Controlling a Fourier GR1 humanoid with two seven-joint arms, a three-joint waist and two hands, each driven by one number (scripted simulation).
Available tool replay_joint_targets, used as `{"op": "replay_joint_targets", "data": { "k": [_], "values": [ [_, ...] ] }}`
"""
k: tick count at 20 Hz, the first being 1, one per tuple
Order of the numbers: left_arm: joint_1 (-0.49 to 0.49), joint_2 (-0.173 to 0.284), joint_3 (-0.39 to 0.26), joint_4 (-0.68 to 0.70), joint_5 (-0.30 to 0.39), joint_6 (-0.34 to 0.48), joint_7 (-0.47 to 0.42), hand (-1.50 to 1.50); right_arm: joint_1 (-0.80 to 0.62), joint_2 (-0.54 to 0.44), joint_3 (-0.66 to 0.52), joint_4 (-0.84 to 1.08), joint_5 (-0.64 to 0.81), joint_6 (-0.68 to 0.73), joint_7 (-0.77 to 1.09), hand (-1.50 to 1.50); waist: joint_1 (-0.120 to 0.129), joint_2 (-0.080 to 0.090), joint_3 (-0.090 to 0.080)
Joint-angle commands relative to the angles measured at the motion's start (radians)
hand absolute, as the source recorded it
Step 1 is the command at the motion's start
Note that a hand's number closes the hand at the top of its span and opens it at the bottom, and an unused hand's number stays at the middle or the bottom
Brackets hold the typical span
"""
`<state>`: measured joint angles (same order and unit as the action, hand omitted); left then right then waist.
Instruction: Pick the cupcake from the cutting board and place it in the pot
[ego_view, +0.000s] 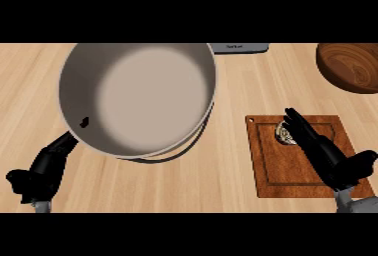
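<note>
Head view: round grey pot (140, 100); rectangular wooden cutting board (291, 165); cupcake (284, 133).

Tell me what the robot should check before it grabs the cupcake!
1. Cupcake on the board: ok, it sits near the board's top left, mostly hidden by fingers.
2. Right hand at the cupcake: ok, its straight fingers reach over it.
3. Fingers curled round the cupcake: not ok, the hand is open.
4. Pot ready to take it: ok, its inside shows only a fingertip of the left hand.
5. Left hand out of the way: ok, it is low at the left, by the pot's edge; only a fingertip shows inside the pot.
6. Wooden bowl clear of the path: ok, it sits at the far right corner.
</note>
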<state>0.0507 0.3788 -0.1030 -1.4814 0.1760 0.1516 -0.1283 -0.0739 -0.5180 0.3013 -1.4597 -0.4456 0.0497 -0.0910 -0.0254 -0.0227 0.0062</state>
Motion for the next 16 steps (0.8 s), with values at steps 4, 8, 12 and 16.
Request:
{"op": "replay_joint_targets", "data": {
  "k": [4, 8, 12, 16],
  "values": [
    [-0.044, 0.131, 0.093, 0.065, -0.067, 0.044, 0.133, 0.0, -0.152, 0.051, -0.068, 0.022, 0.145, -0.264, 0.074, 1.5, 0.022, 0.028, -0.006],
    [0.044, 0.13, 0.09, 0.082, -0.072, 0.07, 0.195, 0.0, -0.143, -0.13, -0.199, 0.103, 0.385, -0.549, 0.062, 1.5, -0.027, 0.022, -0.015],
    [-0.03, 0.12, 0.067, 0.103, -0.085, 0.088, 0.314, 0.0, -0.131, 0.033, -0.133, 0.079, 0.563, -0.856, 0.015, -1.5, -0.009, 0.026, -0.008],
    [-0.1, 0.137, 0.043, 0.036, -0.112, 0.102, 0.475, 0.0, -0.105, 0.078, -0.01, 0.057, 0.781, -1.004, 0.146, -1.5, 0.014, 0.02, -0.007]
  ]
}}
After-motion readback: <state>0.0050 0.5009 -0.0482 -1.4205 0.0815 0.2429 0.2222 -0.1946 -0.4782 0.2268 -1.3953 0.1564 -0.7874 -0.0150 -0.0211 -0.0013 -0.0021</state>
